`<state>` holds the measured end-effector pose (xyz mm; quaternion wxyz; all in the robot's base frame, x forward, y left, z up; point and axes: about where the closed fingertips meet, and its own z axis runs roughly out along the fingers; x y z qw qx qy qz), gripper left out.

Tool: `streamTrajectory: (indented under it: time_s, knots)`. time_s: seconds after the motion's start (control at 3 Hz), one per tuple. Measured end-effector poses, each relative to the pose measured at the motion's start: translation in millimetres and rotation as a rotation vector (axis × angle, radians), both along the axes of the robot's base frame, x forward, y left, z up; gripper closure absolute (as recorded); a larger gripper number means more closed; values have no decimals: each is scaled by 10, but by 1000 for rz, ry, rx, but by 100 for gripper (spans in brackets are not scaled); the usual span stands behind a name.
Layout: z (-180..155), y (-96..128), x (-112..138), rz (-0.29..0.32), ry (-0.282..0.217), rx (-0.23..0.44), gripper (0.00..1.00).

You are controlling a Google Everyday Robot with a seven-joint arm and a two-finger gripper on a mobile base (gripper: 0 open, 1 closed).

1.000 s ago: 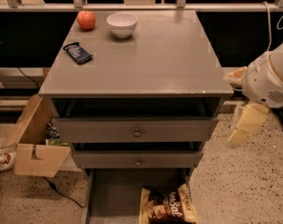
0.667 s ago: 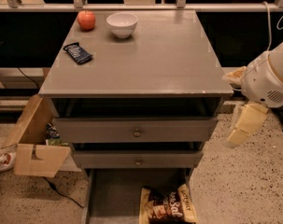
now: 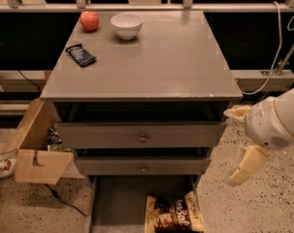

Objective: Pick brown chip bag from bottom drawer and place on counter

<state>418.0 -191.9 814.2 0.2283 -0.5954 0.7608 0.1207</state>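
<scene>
In the camera view, the one thing that has changed over the last second is the arm: the end effector has dropped from about the level of the top drawer's front to beside the middle drawer, and has drifted slightly in toward the cabinet. It now hangs off the cabinet's right side over the speckled floor, well apart from everything on or in the cabinet. It carries nothing, and it is fully open. Nothing else has shifted. The brown chip bag lies where it was, flat on the floor of the pulled-out bottom drawer, toward the drawer's right half and partly cut off by the lower edge of the view. On the counter surface the apple, the white bowl and the small dark blue packet sit along the far left, leaving the near and right part bare. I read the downward move as the start of the reach. The drawer is already open, so the grasp comes next and the placing is not yet begun. The arm must go lower and swing left under the overhang of the two closed drawers, which looks like the tight part, and the crinkly bag may slide or buckle when pinched.
</scene>
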Motion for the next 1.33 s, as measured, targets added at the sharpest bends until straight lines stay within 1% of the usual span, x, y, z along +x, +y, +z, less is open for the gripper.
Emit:
streamTrajectory:
  time_s: [0.33, 0.67, 1.0, 1.33]
  knots:
    - [-777, 94, -331, -3, 21, 134, 0]
    - [-1287, 229, -405, -16, -16, 118, 0]
    - [-1285, 229, -406, -15, -15, 118, 0]
    - [-1766, 104, -267, -1, -29, 91, 0]
